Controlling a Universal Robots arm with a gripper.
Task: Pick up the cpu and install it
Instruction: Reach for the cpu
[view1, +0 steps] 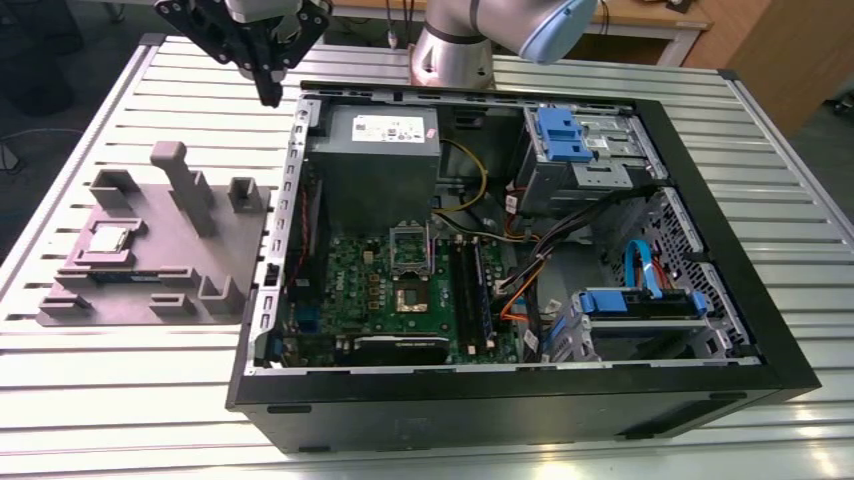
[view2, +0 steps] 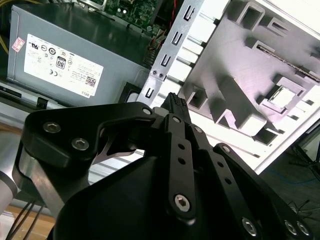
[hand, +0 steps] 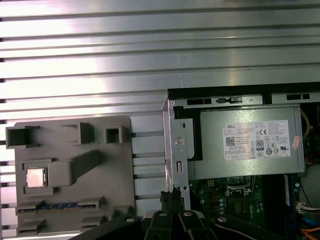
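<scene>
Slatted bench (view1: 134, 400) carrying the open computer case (view1: 787, 370) and, beside it, a grey fixture (view1: 160, 240). My end effector (view1: 272, 90) hangs above the case's rear corner, fingers closed on nothing. The cpu (view1: 107, 239) lies flat in a fixture pocket (well apart from me); reaching it well, I judge, means centring squarely overhead.

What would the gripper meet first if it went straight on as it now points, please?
Probably the computer case's metal side rim, just beyond the gripper; depth is unclear.
</scene>
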